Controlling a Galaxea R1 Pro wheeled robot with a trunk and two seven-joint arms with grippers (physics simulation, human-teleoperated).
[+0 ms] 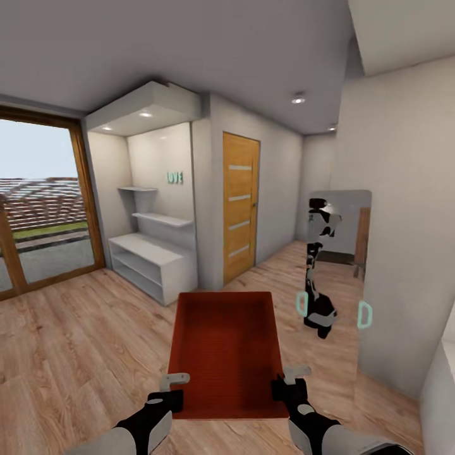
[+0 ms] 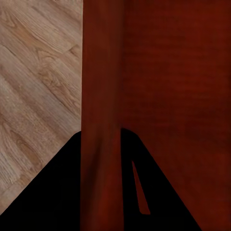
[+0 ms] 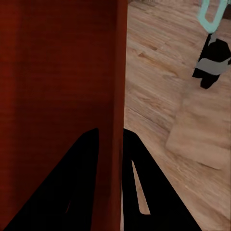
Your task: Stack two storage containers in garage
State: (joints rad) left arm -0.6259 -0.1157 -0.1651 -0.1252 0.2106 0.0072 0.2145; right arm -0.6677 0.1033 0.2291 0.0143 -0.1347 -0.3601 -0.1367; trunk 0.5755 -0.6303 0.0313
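I hold one orange-red open-top storage container level in front of me, above a light wood-plank floor. My left gripper is shut on its left wall near the front corner, and my right gripper is shut on its right wall. In the left wrist view the red wall runs between the dark fingers of the left gripper. The right wrist view shows the same for the right gripper, which clamps the container's wall. The bin's inside looks empty.
Ahead stands a wood-panelled door in a white wall, with a corridor opening to its right. A white shelf unit fills the alcove at the left, next to a large glazed door. A wall mirror at the right reflects the robot.
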